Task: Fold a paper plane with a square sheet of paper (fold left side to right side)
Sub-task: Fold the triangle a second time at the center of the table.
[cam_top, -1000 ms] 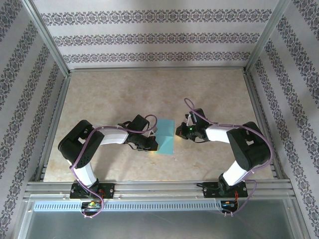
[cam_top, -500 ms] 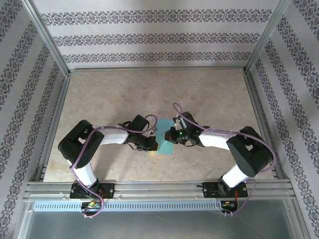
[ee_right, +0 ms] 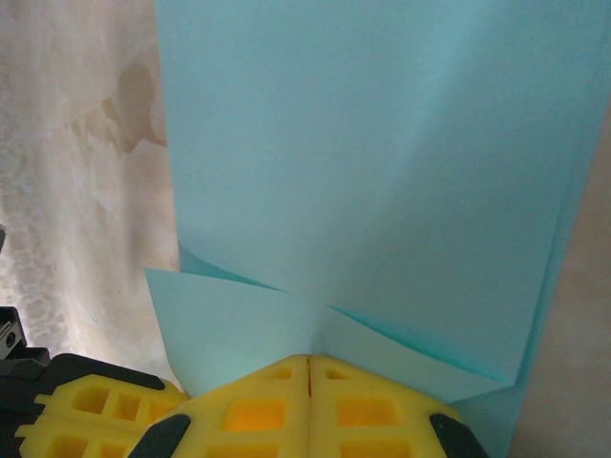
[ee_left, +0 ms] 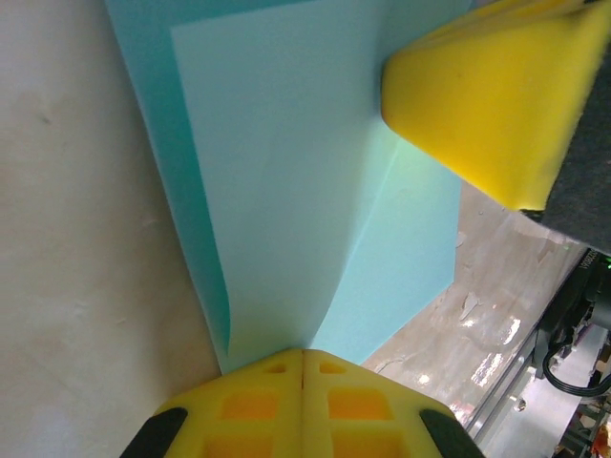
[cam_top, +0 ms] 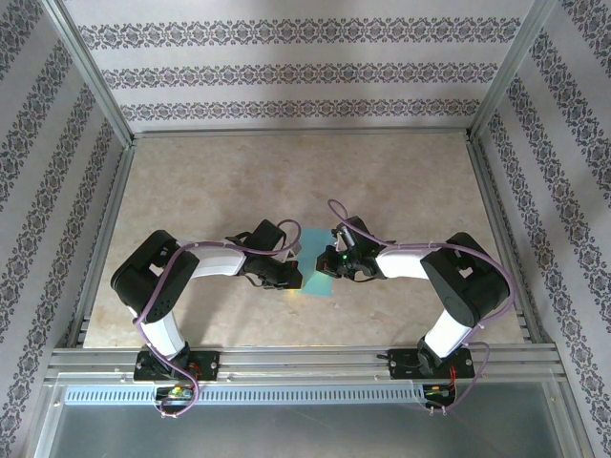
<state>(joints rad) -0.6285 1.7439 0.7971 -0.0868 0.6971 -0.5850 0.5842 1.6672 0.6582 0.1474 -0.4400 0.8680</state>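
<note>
The teal-blue square sheet of paper lies partly folded on the beige table between my two arms. My left gripper is shut on its left side; in the left wrist view the paper bends up into the closed jaws. My right gripper is shut on a lifted flap, and the right wrist view has that flap curling over the flat layer into the jaws. The two grippers sit close together over the sheet. No paper plane shape shows.
Bare beige tabletop stretches behind and beside the paper. Aluminium rails frame the table, with patterned walls on three sides. The right gripper's yellow finger looms in the left wrist view.
My right gripper has moved left across the sheet with the paper's edge, so the visible teal area has narrowed. The left arm has stayed put.
</note>
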